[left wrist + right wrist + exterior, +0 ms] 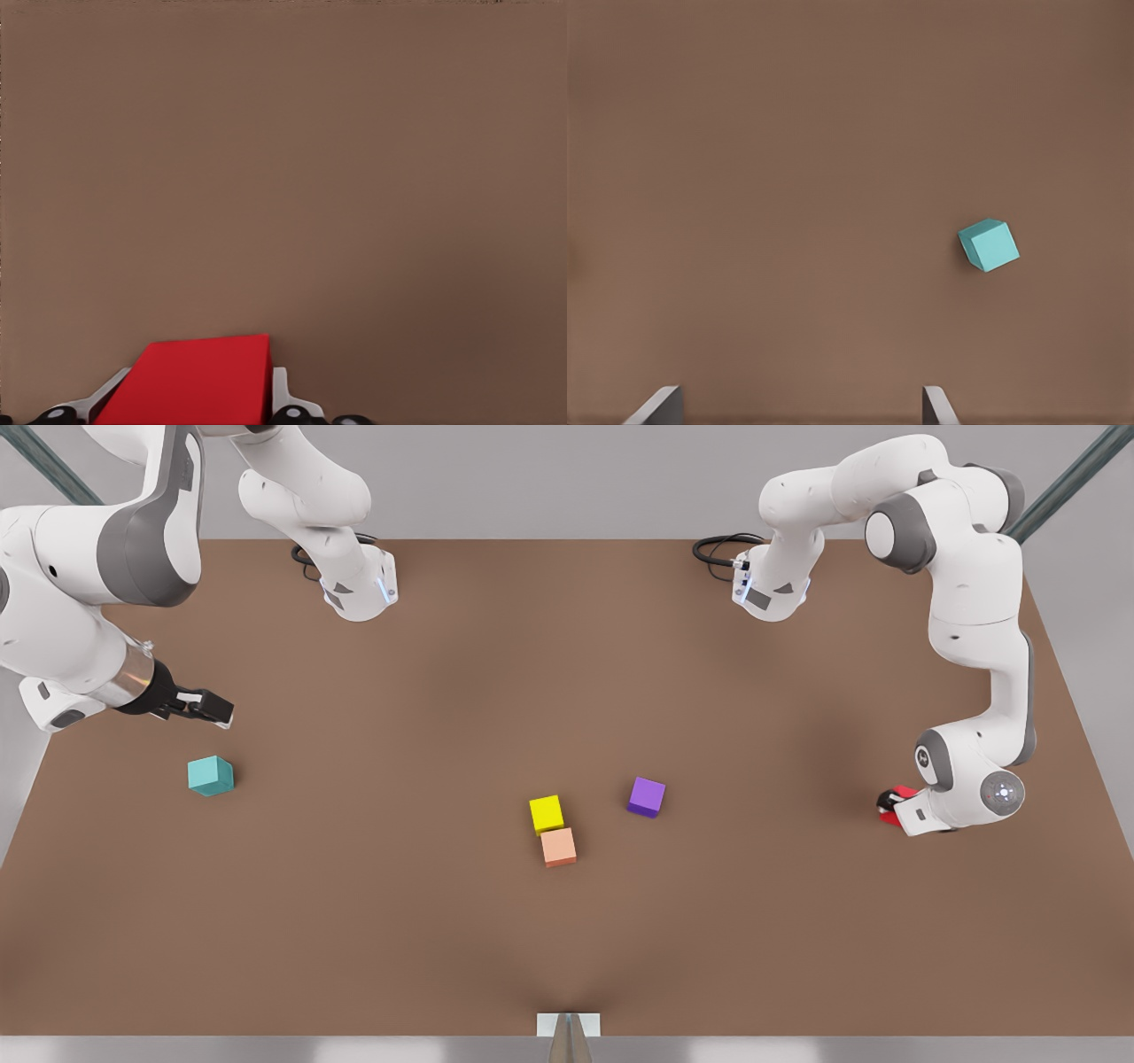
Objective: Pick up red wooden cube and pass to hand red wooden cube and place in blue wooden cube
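Front view: the left gripper (889,806), at right edge, is down around the red cube (902,794). The right gripper (213,708) hovers at upper left, near the blue cube (211,775).

Left wrist view: fingers (285,396) flank the red cube (190,381); lift, handover and placement remain.

Right wrist view: fingers (937,407) spread, empty; blue cube (990,245) at right.

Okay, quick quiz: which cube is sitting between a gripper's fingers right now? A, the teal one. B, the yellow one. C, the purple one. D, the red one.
D: the left wrist view shows the red cube between the left gripper fingers, at the front view's right, while the right gripper hangs open near the teal cube.
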Robot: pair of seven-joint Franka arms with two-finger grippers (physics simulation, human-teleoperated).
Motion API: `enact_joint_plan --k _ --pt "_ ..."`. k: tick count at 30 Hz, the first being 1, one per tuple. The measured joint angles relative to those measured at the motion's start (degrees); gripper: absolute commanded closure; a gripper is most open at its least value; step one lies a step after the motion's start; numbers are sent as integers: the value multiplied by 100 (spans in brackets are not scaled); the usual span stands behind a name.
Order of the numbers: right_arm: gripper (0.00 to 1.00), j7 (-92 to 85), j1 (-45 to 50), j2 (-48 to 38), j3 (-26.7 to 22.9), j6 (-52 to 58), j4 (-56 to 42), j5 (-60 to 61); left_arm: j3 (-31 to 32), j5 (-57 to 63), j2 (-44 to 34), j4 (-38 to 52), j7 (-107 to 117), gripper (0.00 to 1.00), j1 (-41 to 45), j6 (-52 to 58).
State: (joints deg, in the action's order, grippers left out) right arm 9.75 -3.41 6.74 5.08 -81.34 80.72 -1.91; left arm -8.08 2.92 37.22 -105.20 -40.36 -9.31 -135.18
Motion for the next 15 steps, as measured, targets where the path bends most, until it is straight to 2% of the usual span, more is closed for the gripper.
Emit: enact_joint_plan --k 3,8,9,12,15 --pt "0 1 3 0 0 12 6 4 144 12 -147 22 43 32 36 -5" --pt "0 0 -4 -1 -3 27 14 87 1157 -727 -262 638 559 32 154 569" --pt "0 -2 -9 -5 -6 28 49 168 1491 -1099 -263 1100 721 32 167 869" --pt "0 -61 -21 71 -53 6 41 520 3113 -2097 257 2652 1389 32 203 1723" --pt "0 -289 -312 538 -73 -29 -321 1192 4313 -2664 1055 3487 2020 32 285 1853"
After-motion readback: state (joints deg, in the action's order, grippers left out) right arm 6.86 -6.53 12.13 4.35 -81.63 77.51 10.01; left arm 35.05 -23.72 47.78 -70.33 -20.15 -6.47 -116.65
